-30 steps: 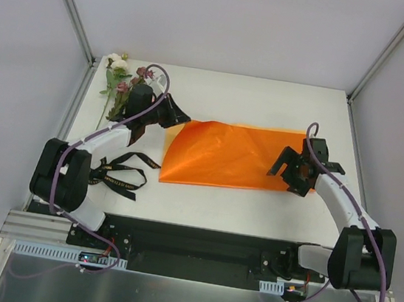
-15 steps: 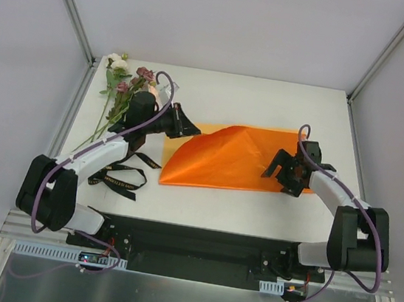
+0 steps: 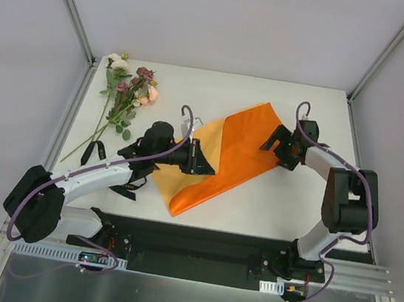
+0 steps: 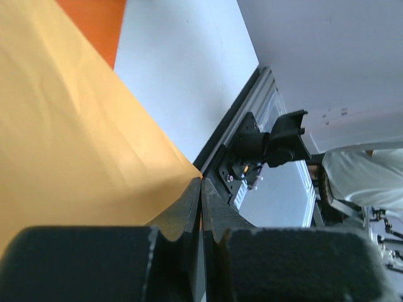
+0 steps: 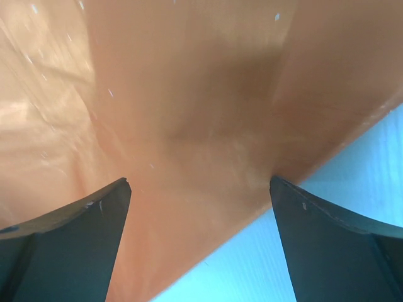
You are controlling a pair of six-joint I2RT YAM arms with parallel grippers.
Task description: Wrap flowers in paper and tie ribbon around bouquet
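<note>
White table [image 3: 285,199], one orange paper [image 3: 232,151]

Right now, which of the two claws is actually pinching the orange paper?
The left gripper: its jaws are shut on the paper at its edge, while the right gripper hangs wide open over the sheet.

High fixed view looking down, both wrist cameras close against shared paper [image 3: 240,145]
</note>
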